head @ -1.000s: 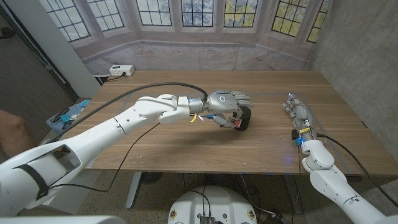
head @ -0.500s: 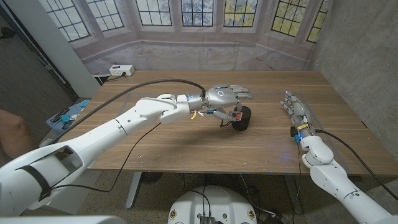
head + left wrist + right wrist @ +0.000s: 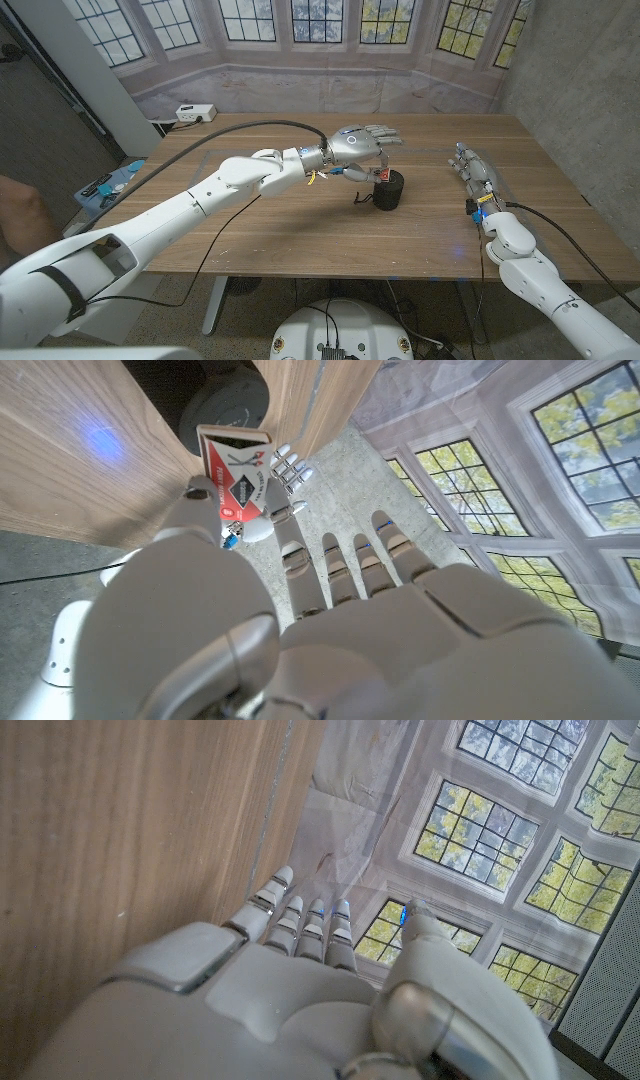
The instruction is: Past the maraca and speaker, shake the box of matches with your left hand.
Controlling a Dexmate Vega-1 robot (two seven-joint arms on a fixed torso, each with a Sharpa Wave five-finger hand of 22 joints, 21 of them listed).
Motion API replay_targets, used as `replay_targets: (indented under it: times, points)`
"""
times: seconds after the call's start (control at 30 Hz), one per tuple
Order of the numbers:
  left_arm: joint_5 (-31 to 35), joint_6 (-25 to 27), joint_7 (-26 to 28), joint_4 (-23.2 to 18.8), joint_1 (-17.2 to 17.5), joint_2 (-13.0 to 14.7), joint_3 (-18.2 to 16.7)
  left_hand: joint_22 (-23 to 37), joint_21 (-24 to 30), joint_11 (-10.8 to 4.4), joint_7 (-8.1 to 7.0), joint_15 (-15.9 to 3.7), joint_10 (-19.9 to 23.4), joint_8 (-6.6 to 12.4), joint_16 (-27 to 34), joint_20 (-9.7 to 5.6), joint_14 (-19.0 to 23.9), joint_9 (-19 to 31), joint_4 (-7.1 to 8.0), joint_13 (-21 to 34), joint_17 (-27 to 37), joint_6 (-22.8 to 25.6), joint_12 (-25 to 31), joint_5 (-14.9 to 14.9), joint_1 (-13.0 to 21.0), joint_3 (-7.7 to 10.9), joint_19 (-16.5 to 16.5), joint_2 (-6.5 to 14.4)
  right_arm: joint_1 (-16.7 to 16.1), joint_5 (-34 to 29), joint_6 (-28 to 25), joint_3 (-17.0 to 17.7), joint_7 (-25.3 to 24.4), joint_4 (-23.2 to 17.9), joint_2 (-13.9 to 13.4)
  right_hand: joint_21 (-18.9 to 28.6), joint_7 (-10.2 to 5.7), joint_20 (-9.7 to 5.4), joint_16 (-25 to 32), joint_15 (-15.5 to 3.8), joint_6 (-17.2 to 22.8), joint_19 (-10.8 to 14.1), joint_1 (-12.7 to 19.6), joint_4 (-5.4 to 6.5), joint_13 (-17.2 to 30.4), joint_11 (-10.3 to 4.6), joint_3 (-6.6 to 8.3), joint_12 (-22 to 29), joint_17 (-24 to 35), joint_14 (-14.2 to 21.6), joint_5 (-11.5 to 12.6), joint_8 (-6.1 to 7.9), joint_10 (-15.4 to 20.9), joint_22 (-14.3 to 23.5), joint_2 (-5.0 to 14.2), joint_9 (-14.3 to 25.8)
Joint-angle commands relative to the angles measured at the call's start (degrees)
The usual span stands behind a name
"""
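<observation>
1. My right hand (image 3: 476, 172): raised above right side of table (image 3: 300, 235), fingers out straight & together toward far edge, nothing in it; looks to be held edge-down.

2. My left arm (image 3: 200, 195): comes in from near-left w/ black cable (image 3: 230, 135) arching over it.

3. My left hand (image 3: 358, 148): raised above table centre, back up, fingers (image 3: 345, 560) stretched flat toward the right; thumb (image 3: 195, 525) underneath pinches the matchbox.

4. Matchbox (image 3: 232, 470): red & white, printed label, held off the table below my left palm, just above & beside the speaker. In head view only a small red bit shows (image 3: 379, 176) under the hand.

5. Speaker (image 3: 388, 190): black, round, on table centre, right under my left hand's fingertip end; can't tell if matchbox touches it.

6. Power strip (image 3: 196, 114): white, far-left corner of table.

7. Windows (image 3: 320, 20): behind the far edge.
</observation>
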Motion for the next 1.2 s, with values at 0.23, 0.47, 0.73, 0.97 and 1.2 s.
replay_targets:
  times: [0.23, 0.47, 0.73, 0.97, 1.2]
  points:
    - [-2.59, 2.64, 2.97, 1.5, 0.5, -0.96, -0.34, 0.22, -0.36, -0.2, -0.09, -0.05, 0.65, -0.27, -0.16, -0.04, 0.64, 0.11, -0.05, 0.19, 0.11, 0.2, -0.16, 0.16, 0.63, -0.33, 0.24, 1.14, -0.1, -0.53, -2.37, -0.23, -1.2, -2.25, -1.04, 0.18, -0.05, -1.23, 0.25, 0.36, 0.44, 0.71, 0.54, -0.1, 0.26, 0.04, 0.38, 0.14, 0.09, 0.52, -0.01, 0.19, 0.45, 0.21, 0.03, 0.13]
    - [-4.1, 4.33, 3.77, 1.58, 1.43, -1.58, -0.8, 0.22, -0.38, -0.11, -0.12, -0.07, 0.64, -0.31, -0.16, -0.02, 0.71, 0.13, 0.0, 0.2, 0.12, 0.14, -0.24, 0.14, 0.58, -0.38, 0.2, 1.22, -0.53, -0.56, -3.24, -0.03, -1.56, -3.4, -1.66, 0.17, -0.04, -1.23, 0.24, 0.29, 0.46, 0.72, 0.56, -0.09, 0.26, 0.08, 0.4, 0.12, 0.09, 0.51, -0.01, 0.19, 0.4, 0.21, 0.05, 0.13]
    - [-5.04, 6.75, 5.94, 1.82, 2.91, -2.18, -1.23, 0.22, -0.4, -0.15, -0.11, -0.11, 0.78, -0.32, -0.18, 0.0, 0.77, 0.15, 0.02, 0.2, 0.12, 0.17, -0.29, 0.12, 0.56, -0.44, 0.18, 1.3, -0.46, -0.83, -3.88, -0.07, -1.42, -3.94, -2.23, 0.16, -0.04, -1.21, 0.25, 0.26, 0.46, 0.71, 0.57, -0.08, 0.26, 0.03, 0.43, 0.14, 0.09, 0.52, 0.0, 0.19, 0.46, 0.21, 0.11, 0.13]
    - [-7.03, 8.91, 8.29, 2.07, 4.59, -2.91, -1.96, 0.22, -0.4, 0.01, 0.15, -0.03, 0.9, -0.34, -0.18, 0.03, 0.83, 0.17, 0.11, 0.2, 0.13, 0.18, -0.33, 0.08, 0.43, -0.54, 0.18, 1.39, -0.34, -0.93, -4.24, -0.19, -1.25, -4.0, -2.45, 0.17, 0.01, -1.18, 0.25, 0.21, 0.44, 0.74, 0.59, -0.07, 0.26, 0.1, 0.44, 0.14, 0.09, 0.53, 0.0, 0.17, 0.47, 0.21, 0.11, 0.13]
    - [-9.32, 10.06, 9.78, 2.42, 5.91, -3.27, -2.47, 0.23, -0.42, 0.06, 0.07, -0.05, 1.08, -0.29, -0.14, 0.02, 1.05, 0.19, 0.15, 0.21, 0.13, 0.37, -0.36, 0.04, 0.36, -0.6, 0.13, 1.49, 0.09, -1.24, -4.95, -0.51, -1.24, -3.96, -2.7, 0.16, 0.02, -1.17, 0.24, 0.22, 0.44, 0.75, 0.63, -0.1, 0.26, 0.01, 0.46, 0.13, 0.08, 0.53, 0.0, 0.17, 0.46, 0.21, 0.09, 0.13]
